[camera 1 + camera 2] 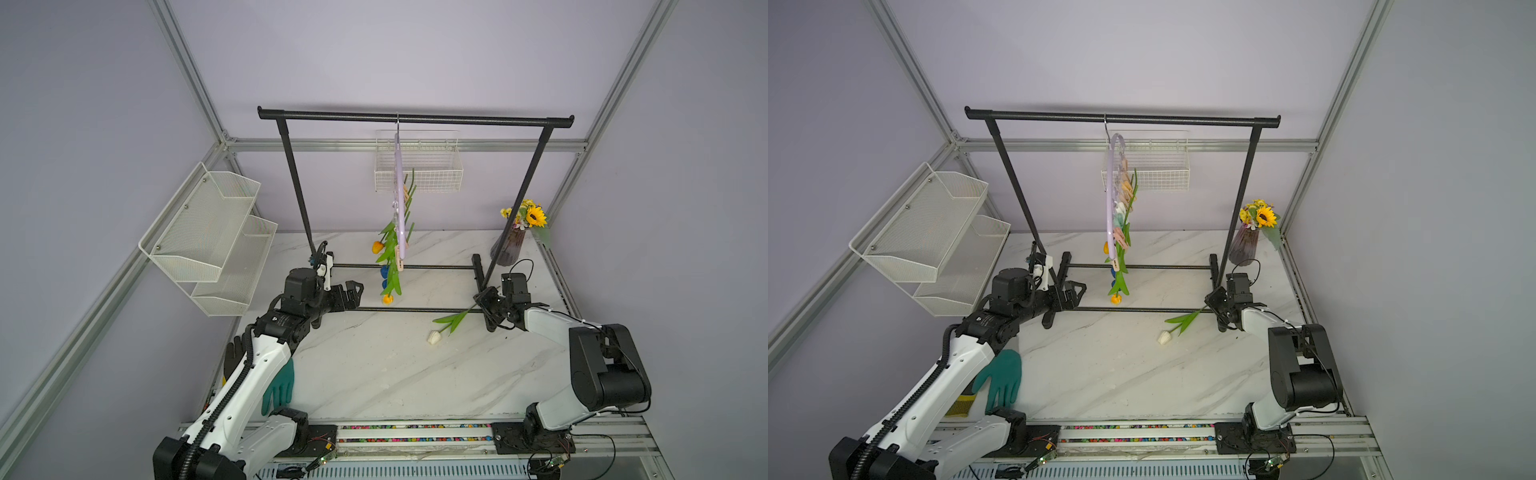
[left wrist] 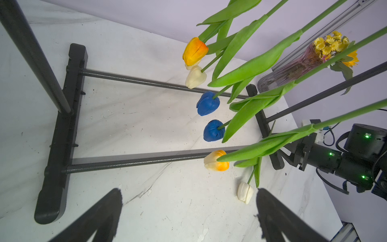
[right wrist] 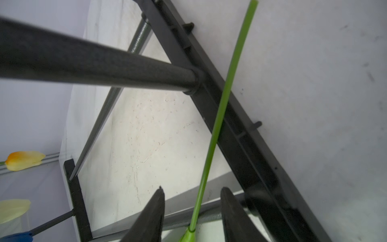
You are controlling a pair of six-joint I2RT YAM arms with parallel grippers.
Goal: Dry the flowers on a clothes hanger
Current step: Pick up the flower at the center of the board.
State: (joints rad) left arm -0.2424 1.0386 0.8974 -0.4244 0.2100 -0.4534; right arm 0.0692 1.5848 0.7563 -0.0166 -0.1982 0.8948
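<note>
The lilac clothes hanger (image 1: 399, 195) (image 1: 1109, 199) hangs by its hook from the rack's top bar. Several flowers (image 1: 390, 257) (image 1: 1120, 266) are clipped to it head down, with orange, cream and blue heads (image 2: 208, 103). One white tulip (image 1: 433, 337) (image 1: 1165, 337) (image 2: 245, 192) lies on the table, its stem (image 3: 222, 109) crossing the rack's base bar. My right gripper (image 1: 484, 301) (image 3: 192, 188) is open around that stem end, with a gap on both sides. My left gripper (image 1: 353, 291) (image 2: 189, 191) is open and holds nothing, left of the hanging heads.
The black garment rack (image 1: 415, 117) stands mid-table, its base bars and feet (image 2: 62, 130) close to both grippers. A sunflower vase (image 1: 509, 245) sits back right. White baskets hang on the back wall (image 1: 419, 166) and the left wall (image 1: 208, 232). A green glove (image 1: 280, 386) lies front left.
</note>
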